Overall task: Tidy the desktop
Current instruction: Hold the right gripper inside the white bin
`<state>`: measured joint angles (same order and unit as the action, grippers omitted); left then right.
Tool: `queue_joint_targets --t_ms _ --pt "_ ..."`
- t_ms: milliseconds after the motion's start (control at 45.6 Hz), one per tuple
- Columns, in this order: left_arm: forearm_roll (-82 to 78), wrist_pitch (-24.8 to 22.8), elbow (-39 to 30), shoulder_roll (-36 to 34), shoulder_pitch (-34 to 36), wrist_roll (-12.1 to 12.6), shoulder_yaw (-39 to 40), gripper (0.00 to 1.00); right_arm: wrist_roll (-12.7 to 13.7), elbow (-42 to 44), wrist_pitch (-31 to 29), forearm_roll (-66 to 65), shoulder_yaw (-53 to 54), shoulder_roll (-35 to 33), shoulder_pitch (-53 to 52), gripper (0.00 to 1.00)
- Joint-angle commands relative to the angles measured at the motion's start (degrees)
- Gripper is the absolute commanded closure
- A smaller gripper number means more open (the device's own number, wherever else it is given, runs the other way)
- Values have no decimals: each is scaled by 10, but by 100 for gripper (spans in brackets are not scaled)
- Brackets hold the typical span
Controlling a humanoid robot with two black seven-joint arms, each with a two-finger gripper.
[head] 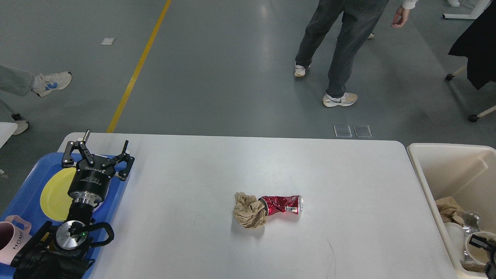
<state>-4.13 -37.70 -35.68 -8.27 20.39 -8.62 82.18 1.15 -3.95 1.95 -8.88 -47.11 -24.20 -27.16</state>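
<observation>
While reaching forward over blue tray [29, 176], left pincer [97, 151] gapes open, empty.

A walking person [341, 46] crosses the grey floor [217, 77] beside a yellow line [135, 71].

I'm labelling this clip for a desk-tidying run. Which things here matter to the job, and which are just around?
Part of the job:
desktop
crumpled brown paper ball
crushed red can
cream bin
blue tray
left claw, open

Just around:
passer-by's legs
yellow floor line
</observation>
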Motion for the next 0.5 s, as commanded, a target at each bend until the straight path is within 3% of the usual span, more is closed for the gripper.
queue_joint_targets --t_ms 0,373,482 --pt "0 0 0 0 0 0 0 4 0 0 2 0 1 -2 -1 0" --pt "0 0 0 0 0 0 1 4 0 -7 -3 1 15 -4 -20 0" --pt "0 0 0 0 1 0 0 4 4 -18 -25 -6 12 -34 -50 0"
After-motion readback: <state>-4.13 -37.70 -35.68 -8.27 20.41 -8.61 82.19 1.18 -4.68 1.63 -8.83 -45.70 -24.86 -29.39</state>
